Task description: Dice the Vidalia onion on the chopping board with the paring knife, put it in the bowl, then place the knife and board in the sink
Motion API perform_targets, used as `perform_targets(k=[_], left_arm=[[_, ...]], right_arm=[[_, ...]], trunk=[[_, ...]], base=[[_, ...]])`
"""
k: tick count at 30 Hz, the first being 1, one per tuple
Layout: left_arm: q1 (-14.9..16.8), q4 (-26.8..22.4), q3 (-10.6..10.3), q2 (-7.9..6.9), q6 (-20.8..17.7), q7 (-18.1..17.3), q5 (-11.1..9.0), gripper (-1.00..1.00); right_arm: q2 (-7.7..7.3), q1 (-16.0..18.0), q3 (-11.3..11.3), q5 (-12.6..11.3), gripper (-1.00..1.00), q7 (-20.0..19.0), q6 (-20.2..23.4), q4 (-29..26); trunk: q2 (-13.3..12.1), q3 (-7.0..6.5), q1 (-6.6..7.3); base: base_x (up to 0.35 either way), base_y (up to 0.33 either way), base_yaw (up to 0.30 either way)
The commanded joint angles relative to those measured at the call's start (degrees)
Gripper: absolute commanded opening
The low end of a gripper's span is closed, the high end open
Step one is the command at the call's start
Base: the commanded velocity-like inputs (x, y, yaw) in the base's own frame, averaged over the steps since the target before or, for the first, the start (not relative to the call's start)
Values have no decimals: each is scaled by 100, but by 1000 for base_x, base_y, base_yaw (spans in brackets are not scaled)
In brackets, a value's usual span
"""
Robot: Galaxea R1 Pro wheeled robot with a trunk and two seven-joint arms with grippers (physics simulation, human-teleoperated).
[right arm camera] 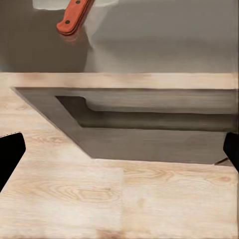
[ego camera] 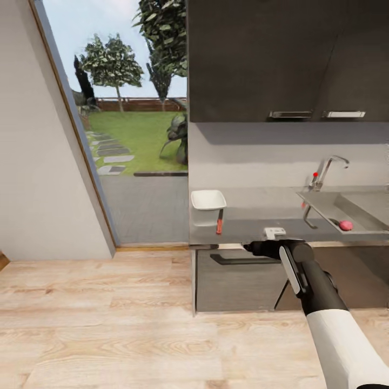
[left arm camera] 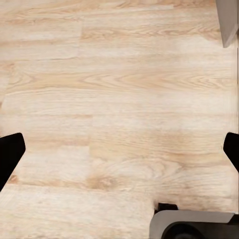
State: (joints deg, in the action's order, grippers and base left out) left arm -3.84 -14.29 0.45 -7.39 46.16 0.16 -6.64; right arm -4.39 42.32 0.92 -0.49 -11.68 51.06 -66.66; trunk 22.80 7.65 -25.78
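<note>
Our right gripper [ego camera: 258,248] open-jawed and empty below the countertop [ego camera: 243,229] edge, red-handled paring knife [ego camera: 220,221] and white bowl [ego camera: 208,200] just beyond, Vidalia onion [ego camera: 346,225] in sink [ego camera: 359,208] off rightward, left gripper [left arm camera: 119,149] spread over pale wood floor [left arm camera: 119,89].

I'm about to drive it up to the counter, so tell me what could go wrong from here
1. The right gripper is held out at the level of the countertop edge; rolling forward could ram it into the edge or the drawer front below.
2. The orange-handled knife leans against the white bowl near the counter's end; a bump could knock it to the floor.
3. The onion sits well to the right in the sink, so stopping here may leave it a stretch.
</note>
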Motion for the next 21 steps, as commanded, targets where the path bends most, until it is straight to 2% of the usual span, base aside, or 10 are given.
perform_targets(k=[1, 12, 21], left_arm=[[-3, -12, 2, 0, 3, 2, -11, 100], [0, -11, 7, 7, -2, 2, -7, 100], [-2, -12, 7, 8, -2, 2, -4, 100]], right_arm=[[-1, 4, 5, 0, 100, -17, 22, 7], [-1, 4, 4, 5, 100, -19, 13, 57], [-7, 4, 12, 10, 100, -26, -71, 380]], trunk=[[12, 11, -1], [12, 11, -1], [12, 11, -1]], base=[[-276, -211, 0], [-255, -231, 0], [-54, -308, 0]])
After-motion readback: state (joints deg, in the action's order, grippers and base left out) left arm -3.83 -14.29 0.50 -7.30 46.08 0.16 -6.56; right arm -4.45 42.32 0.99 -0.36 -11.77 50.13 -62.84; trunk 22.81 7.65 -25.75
